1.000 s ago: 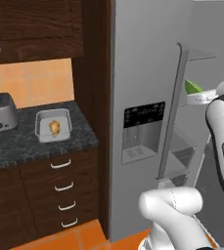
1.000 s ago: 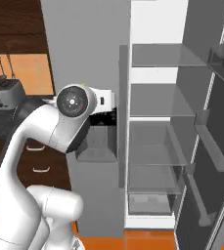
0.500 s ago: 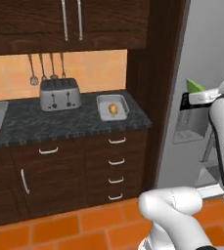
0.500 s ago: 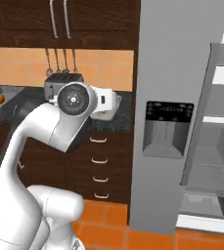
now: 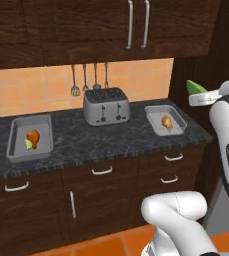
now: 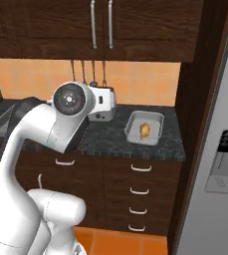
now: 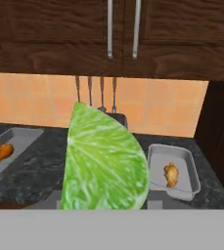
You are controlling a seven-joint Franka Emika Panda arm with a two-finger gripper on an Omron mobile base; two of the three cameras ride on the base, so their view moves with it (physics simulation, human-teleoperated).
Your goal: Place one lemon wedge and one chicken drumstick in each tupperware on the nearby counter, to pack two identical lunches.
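My gripper (image 5: 201,96) hangs at the right, in front of the counter (image 5: 86,145), shut on a green-yellow lemon wedge (image 5: 195,87). The wedge (image 7: 103,161) looms large in the hand view and hides the fingertips. The left tupperware (image 5: 14,131) holds a chicken drumstick (image 5: 33,136) and a lemon wedge (image 5: 28,145). The right tupperware (image 5: 156,112) holds one drumstick (image 5: 167,121). It lies left of and below my gripper. Both containers appear in the hand view, the left tupperware (image 7: 20,134) and the right tupperware (image 7: 179,158), the latter with its drumstick (image 7: 171,175).
A steel toaster (image 5: 105,106) stands between the two containers, under hanging utensils (image 5: 88,75). Dark wall cabinets (image 5: 136,25) hang above. A tall dark panel (image 6: 200,124) and the grey fridge front (image 6: 225,164) bound the counter on the right. Drawers (image 5: 171,165) lie below.
The whole picture has swung from the open fridge to the counter, so the base has moved. The wedge has stayed in the gripper throughout.
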